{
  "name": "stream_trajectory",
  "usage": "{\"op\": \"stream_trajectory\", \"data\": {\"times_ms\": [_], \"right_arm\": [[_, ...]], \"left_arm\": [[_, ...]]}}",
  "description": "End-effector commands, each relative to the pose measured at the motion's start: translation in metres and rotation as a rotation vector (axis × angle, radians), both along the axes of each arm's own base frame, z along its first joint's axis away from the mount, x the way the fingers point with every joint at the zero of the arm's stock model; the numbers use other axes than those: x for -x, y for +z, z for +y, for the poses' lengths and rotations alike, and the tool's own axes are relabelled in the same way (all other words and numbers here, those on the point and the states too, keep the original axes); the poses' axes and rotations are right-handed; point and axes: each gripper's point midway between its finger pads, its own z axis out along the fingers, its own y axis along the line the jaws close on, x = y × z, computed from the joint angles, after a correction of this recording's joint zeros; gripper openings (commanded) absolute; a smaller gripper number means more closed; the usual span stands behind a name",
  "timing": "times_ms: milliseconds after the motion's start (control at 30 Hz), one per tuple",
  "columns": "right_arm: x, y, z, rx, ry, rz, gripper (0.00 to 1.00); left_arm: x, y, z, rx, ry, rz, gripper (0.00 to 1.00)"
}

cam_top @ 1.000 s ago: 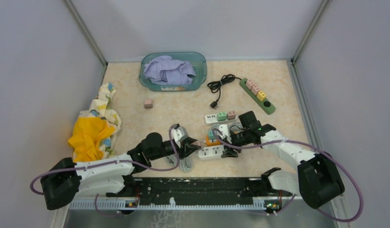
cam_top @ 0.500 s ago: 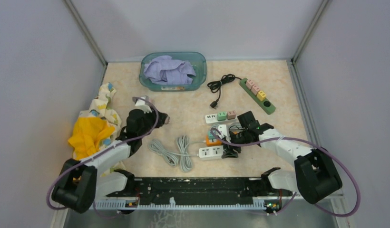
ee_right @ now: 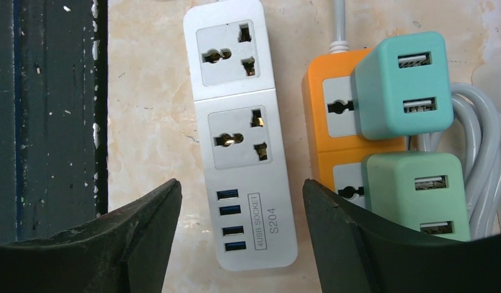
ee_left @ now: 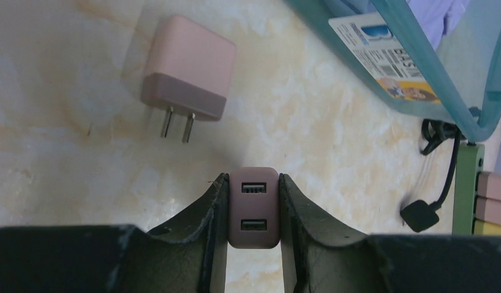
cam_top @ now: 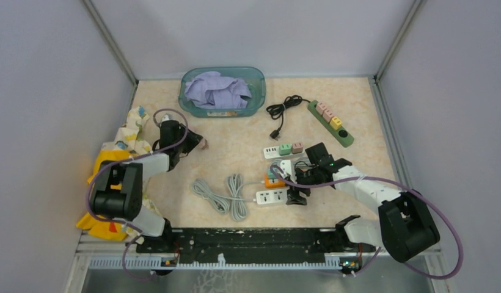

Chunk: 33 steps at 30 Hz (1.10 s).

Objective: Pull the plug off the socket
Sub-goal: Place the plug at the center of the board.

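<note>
The pink plug is out of its socket, clamped in the left end effector over the surface, near a second pink plug. The right end effector hangs spread over the white power strip. Pulling looks done; next, lower it and let go gently.

Your left arm and right arm show white shells between bulky black joints, each trailing a looping purple cable, and both end in dark, scuffed, curved fingers.
</note>
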Motion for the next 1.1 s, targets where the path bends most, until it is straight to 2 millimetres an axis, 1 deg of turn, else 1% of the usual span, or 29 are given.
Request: {"op": "stream_trajectory", "data": {"times_ms": [0, 67, 200, 300, 400, 433, 567, 633, 733, 867, 1000, 1067], "right_arm": [[-0.016, 0.022, 0.007, -0.044, -0.012, -0.078, 0.74], [-0.016, 0.024, 0.007, -0.045, -0.012, -0.085, 0.76], [-0.018, 0.032, 0.007, -0.052, -0.011, -0.103, 0.78], [-0.017, 0.039, 0.008, -0.065, -0.005, -0.109, 0.79], [-0.014, 0.046, 0.009, -0.083, 0.012, -0.109, 0.79], [-0.013, 0.048, 0.009, -0.087, 0.019, -0.112, 0.79], [-0.014, 0.058, 0.01, -0.103, 0.024, -0.116, 0.79], [-0.014, 0.061, 0.01, -0.112, 0.028, -0.118, 0.79], [-0.013, 0.065, 0.009, -0.122, 0.032, -0.12, 0.79], [-0.015, 0.071, 0.007, -0.134, 0.023, -0.132, 0.79], [-0.019, 0.079, 0.004, -0.142, 0.004, -0.144, 0.79], [-0.021, 0.083, 0.002, -0.149, -0.008, -0.152, 0.79]], "left_arm": [[-0.018, -0.005, 0.01, 0.06, 0.066, 0.049, 0.29], [-0.025, -0.008, 0.012, 0.082, 0.07, 0.067, 0.37], [-0.029, -0.012, 0.016, 0.123, 0.066, 0.1, 0.62], [-0.029, -0.007, 0.018, 0.122, 0.069, 0.103, 0.79], [-0.025, 0.002, 0.018, 0.12, 0.068, 0.091, 0.9], [-0.023, 0.007, 0.018, 0.117, 0.063, 0.083, 0.93], [-0.011, 0.026, 0.014, 0.106, 0.014, 0.026, 0.99], [-0.003, 0.039, 0.007, 0.116, -0.044, -0.027, 1.0], [0.013, 0.067, -0.011, 0.141, -0.177, -0.17, 1.0], [0.044, 0.098, -0.041, 0.223, -0.378, -0.352, 1.0], [0.082, 0.119, -0.071, 0.324, -0.611, -0.475, 1.0], [0.103, 0.126, -0.088, 0.36, -0.738, -0.521, 0.99]]}}
